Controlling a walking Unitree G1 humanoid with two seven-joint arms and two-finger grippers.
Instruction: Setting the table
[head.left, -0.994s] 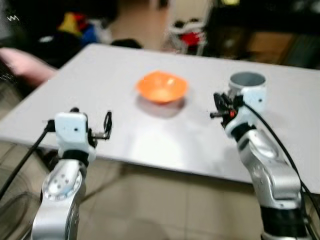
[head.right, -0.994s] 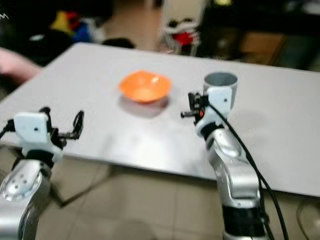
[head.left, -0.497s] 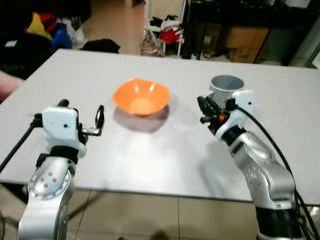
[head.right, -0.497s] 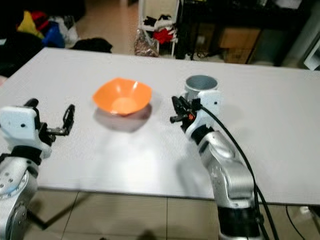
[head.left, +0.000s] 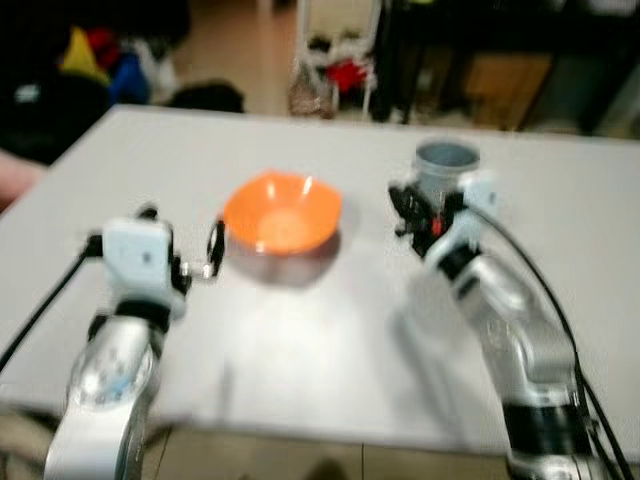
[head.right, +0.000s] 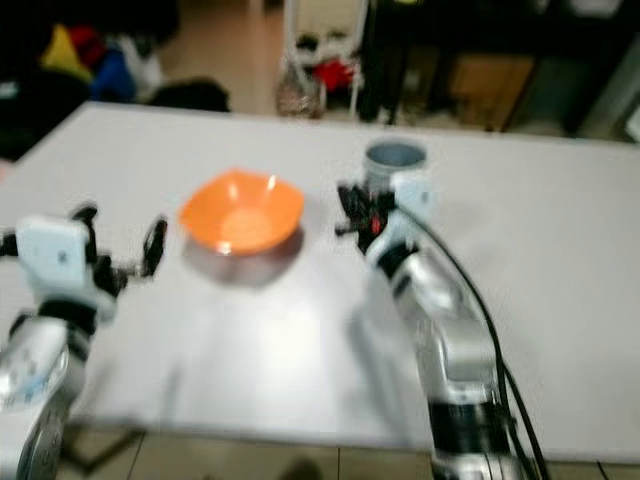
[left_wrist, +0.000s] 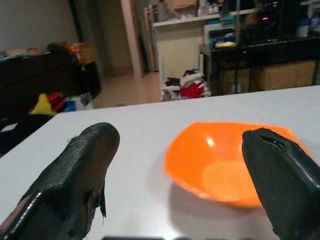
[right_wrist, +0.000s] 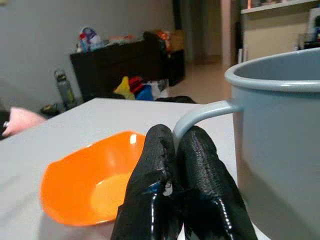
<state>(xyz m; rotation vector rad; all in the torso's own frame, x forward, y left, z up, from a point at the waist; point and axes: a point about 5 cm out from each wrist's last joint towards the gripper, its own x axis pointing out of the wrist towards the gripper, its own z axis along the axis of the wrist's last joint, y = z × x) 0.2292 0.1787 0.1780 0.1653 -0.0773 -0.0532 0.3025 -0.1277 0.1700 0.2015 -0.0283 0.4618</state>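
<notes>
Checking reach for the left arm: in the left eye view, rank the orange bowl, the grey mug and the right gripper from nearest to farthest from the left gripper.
1. Orange bowl, just right of the left gripper.
2. Right gripper, beyond the bowl.
3. Grey mug, rightmost, behind that gripper.

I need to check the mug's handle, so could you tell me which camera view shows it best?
The right wrist view: the grey mug looms close, its handle curving between the shut right gripper's fingers. Both eye views show the mug small and blurred behind that gripper, handle indistinct.

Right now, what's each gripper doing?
Left gripper: open, empty, facing the orange bowl.
Right gripper: shut, holding the grey mug by its handle.
</notes>
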